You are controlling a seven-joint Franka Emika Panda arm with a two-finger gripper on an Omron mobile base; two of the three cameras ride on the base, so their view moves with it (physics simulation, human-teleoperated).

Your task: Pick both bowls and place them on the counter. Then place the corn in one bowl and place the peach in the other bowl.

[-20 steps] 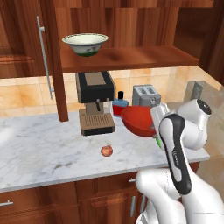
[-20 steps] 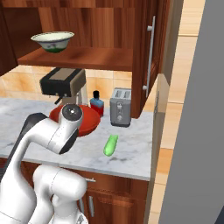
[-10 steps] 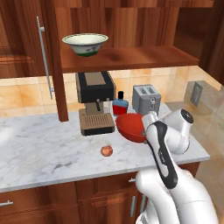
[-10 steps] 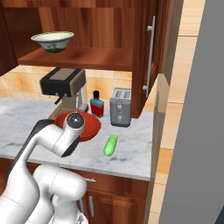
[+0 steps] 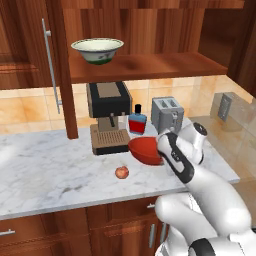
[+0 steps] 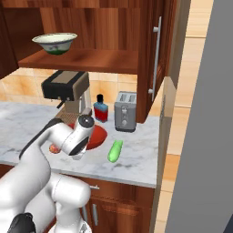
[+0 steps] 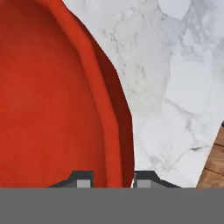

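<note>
My gripper [image 7: 113, 177] is shut on the rim of the glossy red bowl [image 7: 52, 96], one fingertip inside the wall and one outside. The red bowl [image 5: 144, 150] hangs slightly tilted low over the marble counter [image 5: 50, 165], in front of the coffee machine; my forearm hides its right side, and whether it touches the slab I cannot tell. The peach [image 5: 121, 172] lies on the counter just left of it. The green corn [image 6: 115, 151] lies right of the red bowl [image 6: 97, 136]. The cream-white bowl [image 5: 97, 50] stands on the wooden shelf above.
A black coffee machine [image 5: 109, 117], a blue bottle [image 5: 137, 122] and a silver toaster [image 5: 167, 114] line the back of the counter. A cabinet door with a long handle [image 6: 156, 59] stands open at the right. The counter's front edge [image 7: 212, 162] runs close by.
My arm has swung down and toward the counter's front with the red bowl in its grip. The bowl now sits lower, nearer the peach.
</note>
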